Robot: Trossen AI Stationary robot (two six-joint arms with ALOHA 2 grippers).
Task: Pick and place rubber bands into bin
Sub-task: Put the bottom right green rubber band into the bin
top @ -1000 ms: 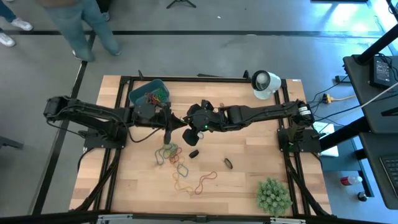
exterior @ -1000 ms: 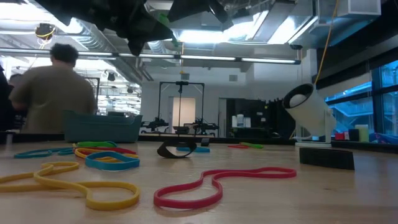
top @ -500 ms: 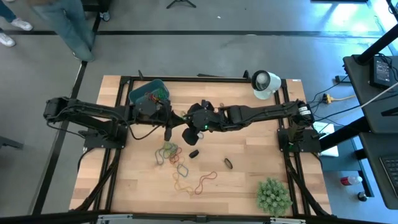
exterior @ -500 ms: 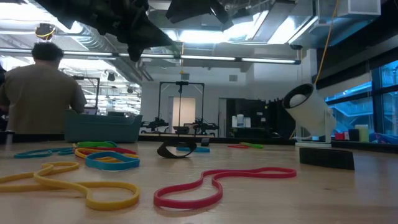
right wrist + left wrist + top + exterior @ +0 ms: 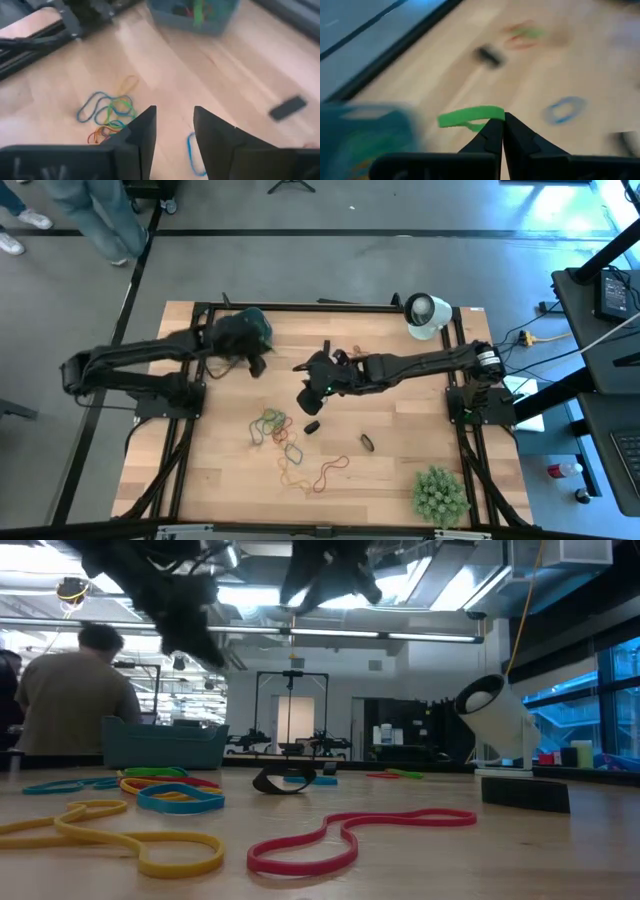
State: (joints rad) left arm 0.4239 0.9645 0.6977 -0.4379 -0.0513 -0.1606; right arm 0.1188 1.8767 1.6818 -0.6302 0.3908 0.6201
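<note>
My left gripper (image 5: 503,122) is shut on a green rubber band (image 5: 470,116) and hovers at the teal bin's (image 5: 365,135) near right corner. In the high view its hand covers most of the bin (image 5: 258,320). My right gripper (image 5: 175,122) is open above the middle of the table (image 5: 303,398), holding nothing. Loose rubber bands lie flat on the wood: a tangled bunch (image 5: 272,426), a blue one (image 5: 294,452), a red one (image 5: 332,470) and a yellow one (image 5: 110,835). More bands lie inside the bin (image 5: 192,15). My left gripper pinches the green rubber band near one end (image 5: 487,114) between its two fingertips. The fingers slant downward. The band sticks out to one side as a flattened loop, lifted clear of the table.
A white cup-like object (image 5: 425,315) lies at the far right corner and a spiky green plant ball (image 5: 438,495) at the near right. Three small dark pieces (image 5: 312,426) (image 5: 367,442) lie on the wood. A person (image 5: 75,690) stands beyond the far edge.
My left gripper has swung from the table's middle toward the far edge and the bin, staying shut on the green band. My right gripper has come down a little and has opened.
</note>
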